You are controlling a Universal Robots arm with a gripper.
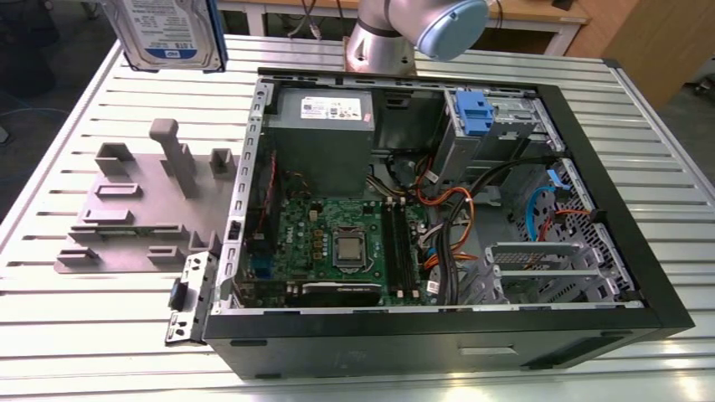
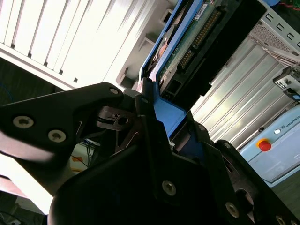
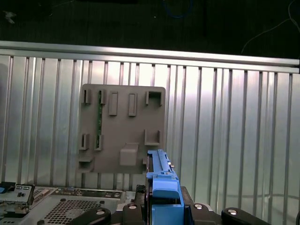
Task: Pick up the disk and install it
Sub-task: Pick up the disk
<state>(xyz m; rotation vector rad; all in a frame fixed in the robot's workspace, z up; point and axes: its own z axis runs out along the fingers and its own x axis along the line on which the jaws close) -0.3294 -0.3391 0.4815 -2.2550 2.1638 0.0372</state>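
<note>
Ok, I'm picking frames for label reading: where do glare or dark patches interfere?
Exterior view: even light on the disk and only a mild sheen on the table. Second wrist view: the table washes out white, and the end effector clamped on the disk is a dark mass. First wrist view: bright streaks across the table, black beyond its edge, the grey plate evenly lit.
</note>
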